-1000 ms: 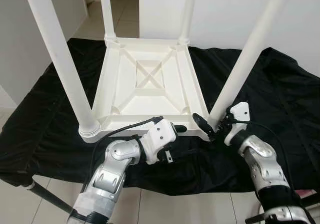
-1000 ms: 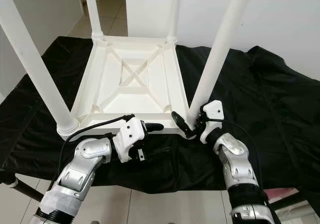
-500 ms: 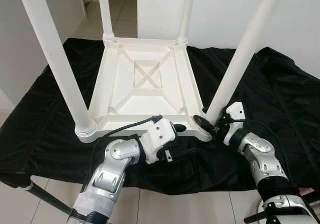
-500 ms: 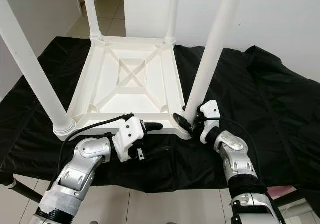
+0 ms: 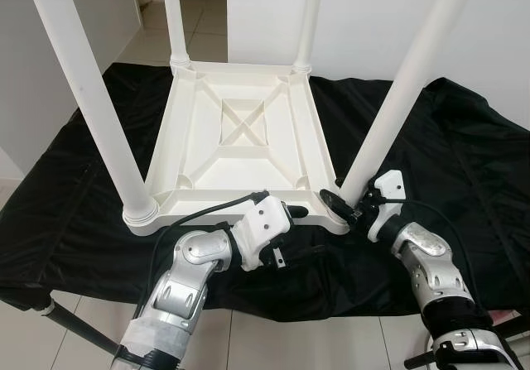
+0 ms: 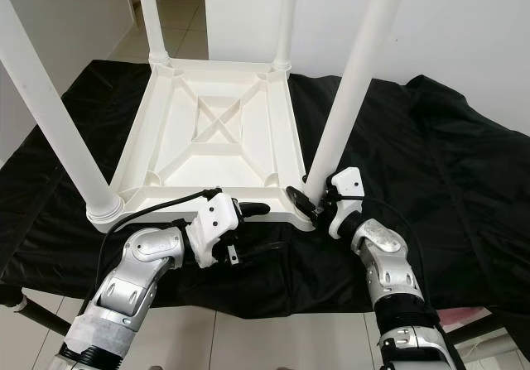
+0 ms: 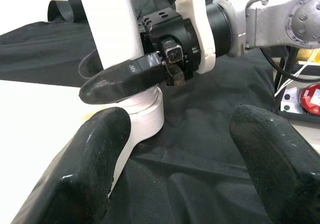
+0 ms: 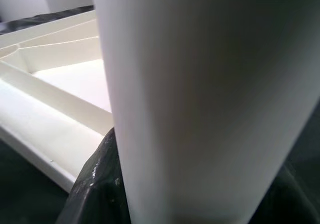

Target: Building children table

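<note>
The white children's table [image 5: 240,138] is laid upside down on the black-draped bench [image 5: 464,155] so its 4 legs point up, the near-right leg [image 5: 389,122] being clasped at its base by the right end effector [image 5: 344,207] for seating, while the left end effector [image 7: 175,149], spread and empty, is held at the near edge.

Smooth white plastic table [image 5: 240,130] on crinkled, faintly shiny black cloth [image 5: 464,155]
</note>
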`<state>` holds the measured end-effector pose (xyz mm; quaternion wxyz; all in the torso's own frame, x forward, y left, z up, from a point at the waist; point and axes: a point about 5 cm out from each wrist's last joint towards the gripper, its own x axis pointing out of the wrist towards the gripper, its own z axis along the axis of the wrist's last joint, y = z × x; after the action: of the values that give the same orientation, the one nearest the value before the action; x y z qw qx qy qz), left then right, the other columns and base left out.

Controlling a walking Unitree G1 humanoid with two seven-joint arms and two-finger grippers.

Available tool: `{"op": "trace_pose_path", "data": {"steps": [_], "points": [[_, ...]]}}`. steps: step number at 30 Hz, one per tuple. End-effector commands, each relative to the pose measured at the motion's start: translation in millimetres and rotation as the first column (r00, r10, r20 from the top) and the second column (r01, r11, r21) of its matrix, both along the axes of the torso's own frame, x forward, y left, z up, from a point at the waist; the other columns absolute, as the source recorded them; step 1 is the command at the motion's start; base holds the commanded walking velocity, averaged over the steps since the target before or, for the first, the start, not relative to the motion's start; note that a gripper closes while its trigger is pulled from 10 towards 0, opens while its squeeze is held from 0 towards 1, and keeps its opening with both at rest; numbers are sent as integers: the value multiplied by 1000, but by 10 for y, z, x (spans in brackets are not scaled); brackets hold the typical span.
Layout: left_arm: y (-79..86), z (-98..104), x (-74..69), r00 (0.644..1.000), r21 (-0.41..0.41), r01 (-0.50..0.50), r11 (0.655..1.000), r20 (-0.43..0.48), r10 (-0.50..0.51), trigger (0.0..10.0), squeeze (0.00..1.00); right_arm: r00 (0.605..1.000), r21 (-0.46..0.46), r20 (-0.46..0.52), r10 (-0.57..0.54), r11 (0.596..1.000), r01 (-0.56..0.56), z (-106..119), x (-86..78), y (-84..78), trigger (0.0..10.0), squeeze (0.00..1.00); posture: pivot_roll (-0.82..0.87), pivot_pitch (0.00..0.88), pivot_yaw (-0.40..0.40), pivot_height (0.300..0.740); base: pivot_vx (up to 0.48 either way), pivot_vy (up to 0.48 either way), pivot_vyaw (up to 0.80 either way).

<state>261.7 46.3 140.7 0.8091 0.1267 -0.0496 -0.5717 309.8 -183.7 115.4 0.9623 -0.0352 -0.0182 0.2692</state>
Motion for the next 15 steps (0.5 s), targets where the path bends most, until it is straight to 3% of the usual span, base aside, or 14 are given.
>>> {"op": "trace_pose_path", "data": {"steps": [1, 6, 7, 10, 12, 13, 14, 15], "points": [[11, 1, 55, 991, -27, -130, 991, 16, 131, 10000, 0, 994, -2, -34, -103, 995, 103, -83, -37, -10, 10000, 0, -42, 0, -32, 740, 0, 0, 0], [10, 0, 54, 991, -26, -129, 991, 16, 130, 10000, 0, 989, 12, -31, -144, 989, 144, -87, -59, 19, 10000, 0, -42, 0, -32, 740, 0, 0, 0], [6, -2, 54, 992, -25, -127, 992, 15, 128, 10000, 0, 976, 34, -49, -212, 976, 213, -114, -69, 42, 10000, 0, -47, 0, -29, 740, 0, 0, 0], [6, -2, 54, 992, -25, -127, 992, 15, 128, 10000, 0, 976, 34, -49, -212, 976, 213, -114, -69, 42, 10000, 0, -47, 0, -29, 740, 0, 0, 0], [0, -2, 57, 992, -26, -126, 992, 16, 126, 10000, 0, 927, 68, -71, -369, 925, 374, -154, -110, 116, 10000, 0, -45, 0, -33, 740, 0, 0, 0], [0, -2, 57, 992, -26, -126, 992, 16, 126, 10000, 0, 927, 68, -71, -369, 925, 374, -154, -110, 116, 10000, 0, -45, 0, -33, 740, 0, 0, 0], [-3, 2, 62, 991, -29, -129, 991, 17, 129, 10000, 0, 859, 86, -120, -498, 857, 509, -217, -138, 253, 10000, 0, -37, 0, -42, 740, 0, 0, 0], [-3, 2, 62, 991, -29, -129, 991, 17, 129, 10000, 0, 859, 86, -120, -498, 857, 509, -217, -138, 253, 10000, 0, -37, 0, -42, 740, 0, 0, 0]]}}
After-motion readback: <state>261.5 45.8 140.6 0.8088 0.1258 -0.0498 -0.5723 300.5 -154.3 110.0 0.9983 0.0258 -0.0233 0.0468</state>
